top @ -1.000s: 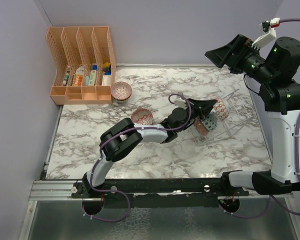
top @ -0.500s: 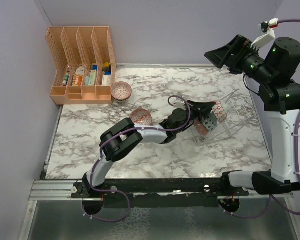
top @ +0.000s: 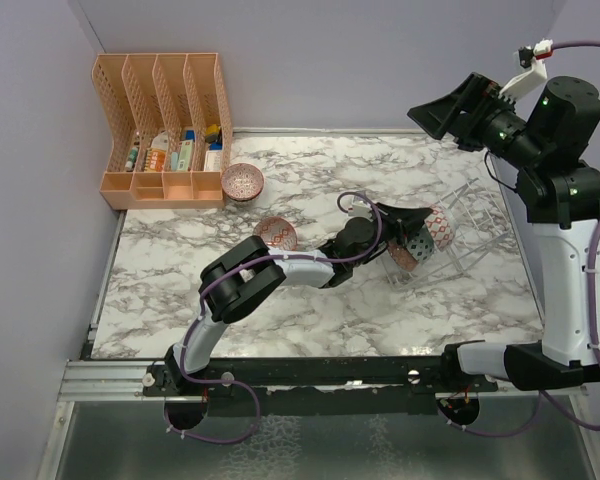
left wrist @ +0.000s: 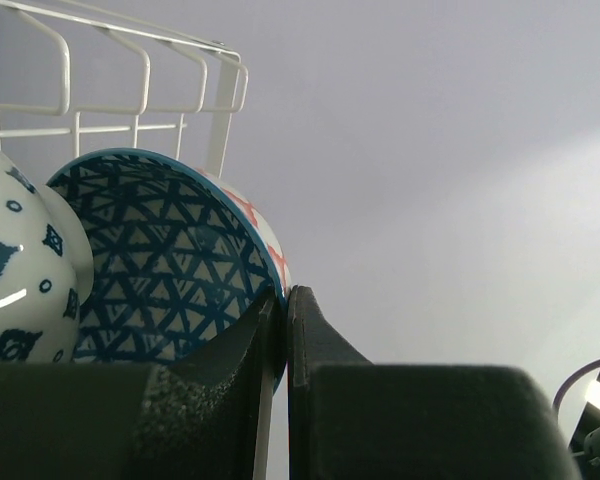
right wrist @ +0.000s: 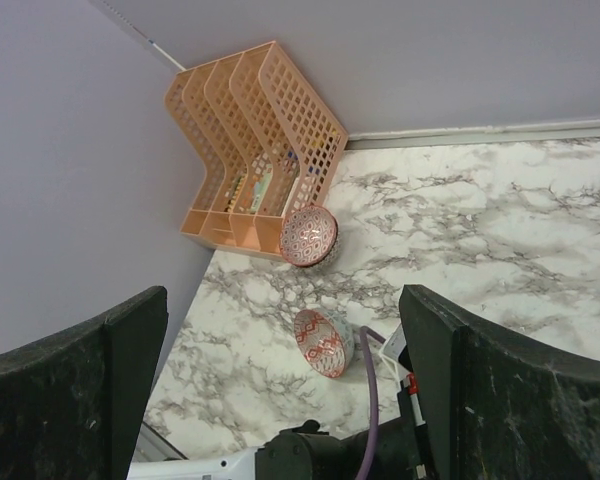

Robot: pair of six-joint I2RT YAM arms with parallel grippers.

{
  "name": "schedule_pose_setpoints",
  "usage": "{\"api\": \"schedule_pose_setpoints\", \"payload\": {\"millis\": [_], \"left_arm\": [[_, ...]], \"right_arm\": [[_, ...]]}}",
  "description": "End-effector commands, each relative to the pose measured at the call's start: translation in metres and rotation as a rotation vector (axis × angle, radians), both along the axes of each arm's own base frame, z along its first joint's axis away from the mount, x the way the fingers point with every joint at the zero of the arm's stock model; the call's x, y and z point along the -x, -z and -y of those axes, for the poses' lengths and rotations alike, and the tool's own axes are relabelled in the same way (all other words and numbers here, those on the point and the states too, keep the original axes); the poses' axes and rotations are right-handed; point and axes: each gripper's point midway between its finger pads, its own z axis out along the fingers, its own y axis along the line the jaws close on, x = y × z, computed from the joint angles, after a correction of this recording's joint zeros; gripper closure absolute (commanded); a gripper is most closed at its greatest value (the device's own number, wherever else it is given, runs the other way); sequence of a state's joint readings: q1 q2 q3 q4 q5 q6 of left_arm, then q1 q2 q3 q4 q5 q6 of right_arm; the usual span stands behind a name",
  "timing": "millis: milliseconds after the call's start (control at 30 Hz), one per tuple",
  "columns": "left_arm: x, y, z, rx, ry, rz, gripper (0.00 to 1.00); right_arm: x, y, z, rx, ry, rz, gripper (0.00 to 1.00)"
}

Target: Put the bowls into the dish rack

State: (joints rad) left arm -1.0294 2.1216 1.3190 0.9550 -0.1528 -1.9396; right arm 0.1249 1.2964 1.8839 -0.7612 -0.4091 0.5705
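handling notes, bowls.

the left gripper [left wrist: 283, 312] is closed to a thin slit on the rim of the blue bowl [left wrist: 150, 270], with one finger inside the rim and one outside. the blue bowl stands on edge in the dish rack [left wrist: 140, 95]. a white bowl [left wrist: 20, 290] sits close against it on one side and the blue bowl has a red lattice on its outside. whether the blue bowl is fully seated in its slot cannot be told.

the right gripper [right wrist: 300, 370] hangs high above the table [top: 180, 300], jaws spread wide, holding nothing.

two bowls are not yet loaded: a pink bowl [top: 277, 233] on the open table, and a second pink bowl [top: 242, 181] just beside the orange organizer [top: 165, 130].

material (judged from the glossy finish): glazed ceramic, so rigid, brittle and slick, probably light enough for one gripper. grip at the rim, one finger each side, as the curved wall offers no other flat purchase. a narrow rim pinch may let the bowl swing or slip, so lower it gently between the wires and avoid knocking its neighbours. the wire rack looks light and may slide if pushed.

markings: no brand, label or writing is readable on the bowls, rack or arms. the items in the organizer carry print too small to read.
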Motion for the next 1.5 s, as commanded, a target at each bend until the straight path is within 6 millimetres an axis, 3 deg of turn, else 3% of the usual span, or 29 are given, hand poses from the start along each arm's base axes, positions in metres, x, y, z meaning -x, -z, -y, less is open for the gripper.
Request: {"api": "schedule_pose_setpoints", "payload": {"millis": [0,100,600,967,1467], "left_arm": [[0.002,-0.013,0.004,0.023,0.026,0.023,1.0],[0.001,-0.022,0.007,0.043,0.031,0.036,1.0],[-0.005,-0.015,0.011,0.06,0.036,0.021,1.0],[-0.002,-0.01,0.015,0.022,0.075,0.007,0.71],[0.009,-0.002,0.013,-0.092,0.141,-0.029,0.6]], "right_arm": [[0.011,-0.004,-0.001,0.016,-0.018,0.024,0.0],[0.011,-0.004,-0.001,0.018,-0.016,0.025,0.0],[0.007,0.002,0.0,0.031,-0.01,0.015,0.0],[0.006,0.004,0.0,0.03,-0.013,0.008,0.0],[0.008,0.005,-0.001,0.022,-0.017,0.008,0.0]]}}
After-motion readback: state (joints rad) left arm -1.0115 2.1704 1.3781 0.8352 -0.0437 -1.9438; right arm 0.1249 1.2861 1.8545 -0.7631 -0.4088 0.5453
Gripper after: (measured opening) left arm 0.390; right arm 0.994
